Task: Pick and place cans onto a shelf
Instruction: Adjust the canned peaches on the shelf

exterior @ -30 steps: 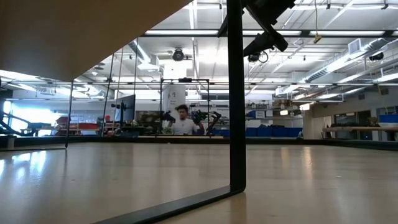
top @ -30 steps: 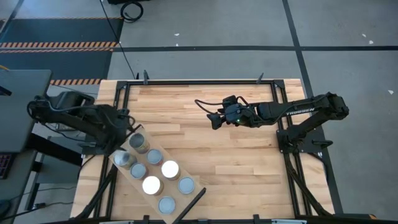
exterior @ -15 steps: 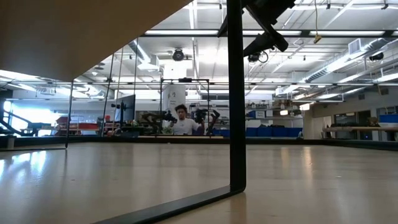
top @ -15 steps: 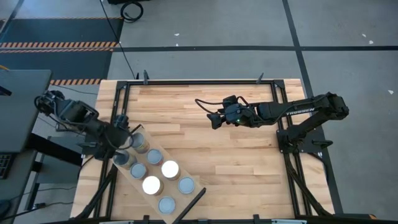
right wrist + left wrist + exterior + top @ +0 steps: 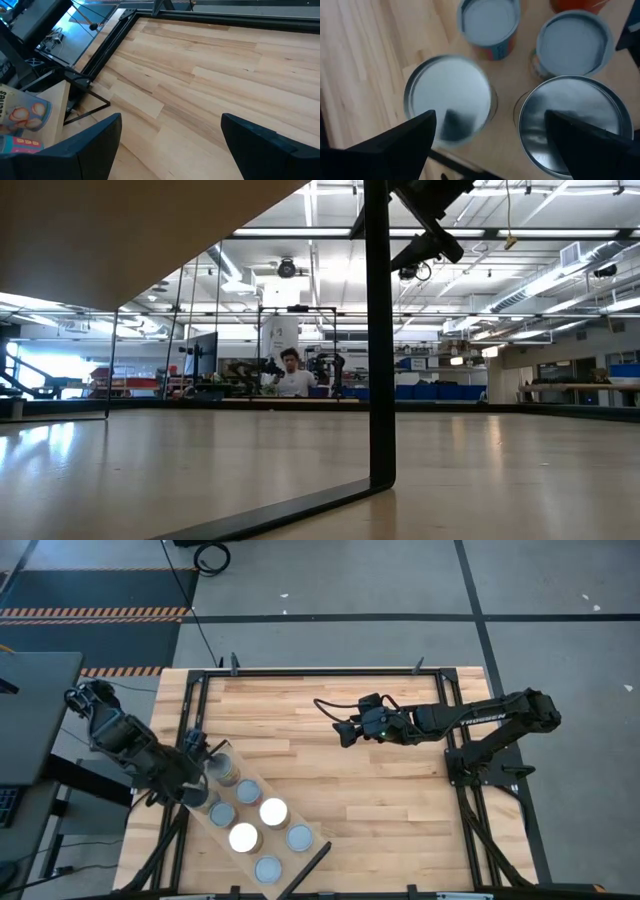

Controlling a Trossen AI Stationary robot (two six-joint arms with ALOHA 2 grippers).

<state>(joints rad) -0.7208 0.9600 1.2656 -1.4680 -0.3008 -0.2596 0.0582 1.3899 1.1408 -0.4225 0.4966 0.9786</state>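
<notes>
The shelf [image 5: 312, 832], a pale plank with a dark bar at its near end, lies slantwise at the table's near left. Several cans stand upright on it, among them two bright white tops [image 5: 273, 810] and grey-blue ones [image 5: 298, 837]. My left gripper [image 5: 203, 778] hovers open over the shelf's far left end; in the left wrist view [image 5: 487, 145] its fingers spread above two silvery cans [image 5: 449, 97] [image 5: 572, 120] and touch neither. My right gripper [image 5: 345, 735] is open and empty above the middle of the table, as the right wrist view [image 5: 170, 145] also shows.
A black frame [image 5: 320, 670] runs round the tabletop. In the low view the shelf's underside [image 5: 120, 230] hangs across the top left and a dark bar [image 5: 380, 330] stands in the foreground. A person [image 5: 292, 378] stands far behind the table. Bare tabletop [image 5: 380, 800] lies right of the shelf.
My left arm has swung round, and its gripper has gone a little toward the table's near edge, over the cans at the shelf's far left end. The cans and the shelf have stayed in place.
</notes>
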